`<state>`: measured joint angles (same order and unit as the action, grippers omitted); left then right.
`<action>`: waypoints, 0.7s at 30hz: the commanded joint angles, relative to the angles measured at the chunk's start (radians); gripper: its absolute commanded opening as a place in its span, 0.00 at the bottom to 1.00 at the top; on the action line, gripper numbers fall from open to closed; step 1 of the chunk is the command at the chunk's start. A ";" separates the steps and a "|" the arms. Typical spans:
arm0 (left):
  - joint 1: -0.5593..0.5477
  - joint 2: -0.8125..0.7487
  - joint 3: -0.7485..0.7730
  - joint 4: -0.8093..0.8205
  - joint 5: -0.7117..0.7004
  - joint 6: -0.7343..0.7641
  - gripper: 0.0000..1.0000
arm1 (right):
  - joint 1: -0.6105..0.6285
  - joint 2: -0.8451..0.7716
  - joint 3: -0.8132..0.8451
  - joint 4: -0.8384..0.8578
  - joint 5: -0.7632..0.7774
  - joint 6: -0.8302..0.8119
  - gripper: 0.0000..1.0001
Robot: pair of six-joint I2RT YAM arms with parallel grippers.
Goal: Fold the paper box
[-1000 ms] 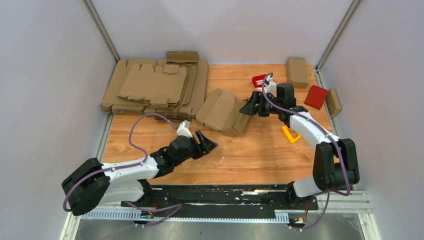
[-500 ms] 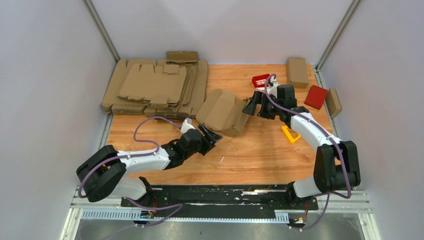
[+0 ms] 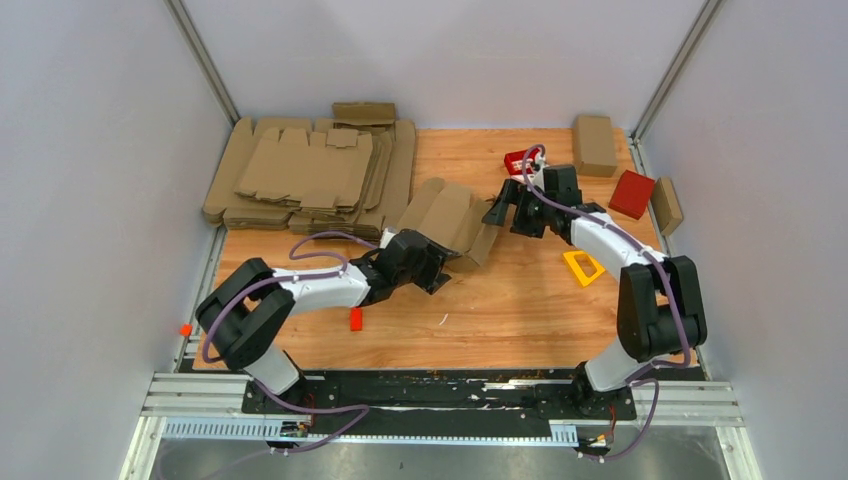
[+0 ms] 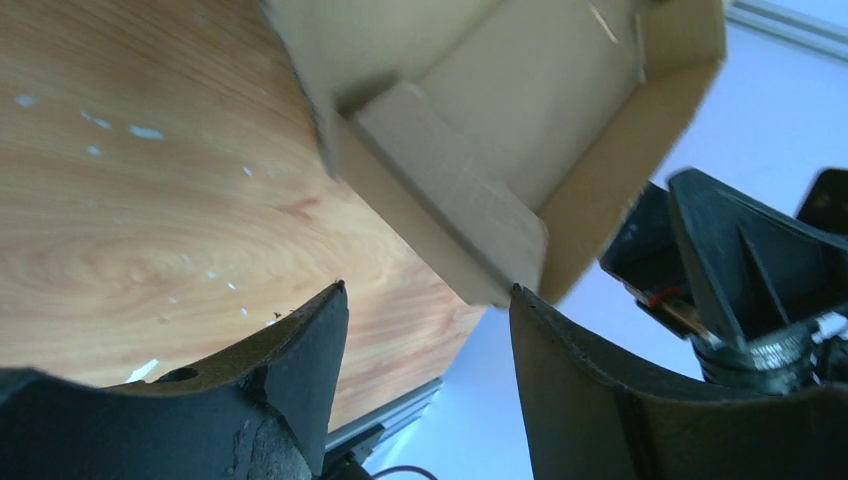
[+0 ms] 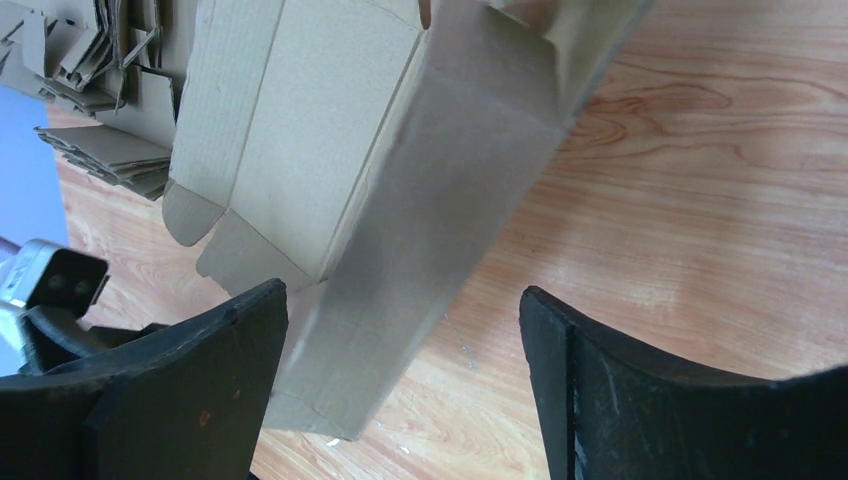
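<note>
The paper box (image 3: 450, 220) is a brown cardboard cut-out, partly folded, lying mid-table with its panels raised. My left gripper (image 3: 437, 268) sits at its near end and stands open. In the left wrist view a folded flap of the box (image 4: 450, 190) hangs just above the open left gripper (image 4: 430, 295), and one fingertip (image 4: 520, 300) touches the flap's corner. My right gripper (image 3: 503, 210) is at the box's right end, open. In the right wrist view a box side panel (image 5: 440, 180) reaches down beside the left finger of the right gripper (image 5: 400, 300); nothing is clamped.
A stack of flat cardboard sheets (image 3: 310, 175) fills the back left. Two folded brown cartons (image 3: 594, 143) (image 3: 667, 205) and two red boxes (image 3: 632, 192) (image 3: 518, 160) sit at the back right. A yellow rectangular frame (image 3: 582, 267) lies under the right arm. A small red piece (image 3: 355, 319) lies near the left forearm.
My left arm has swung forward and right until its gripper reached the box's near end. The right gripper stayed open at the box's right end. The small red piece became visible.
</note>
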<state>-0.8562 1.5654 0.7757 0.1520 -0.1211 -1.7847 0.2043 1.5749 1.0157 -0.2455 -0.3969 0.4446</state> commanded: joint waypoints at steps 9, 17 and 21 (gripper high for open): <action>0.091 0.119 0.050 0.043 0.146 -0.065 0.63 | 0.060 0.108 0.139 0.000 -0.018 -0.001 0.72; 0.123 0.069 0.012 0.041 0.131 -0.061 0.63 | 0.105 0.143 0.200 -0.049 -0.021 -0.041 0.54; 0.143 0.015 -0.023 0.022 0.123 -0.046 0.64 | 0.133 0.149 0.216 -0.068 -0.011 -0.082 0.57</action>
<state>-0.7345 1.6615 0.7803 0.1757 0.0177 -1.8317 0.3099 1.7153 1.1812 -0.2916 -0.4103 0.4122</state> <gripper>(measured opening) 0.634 0.571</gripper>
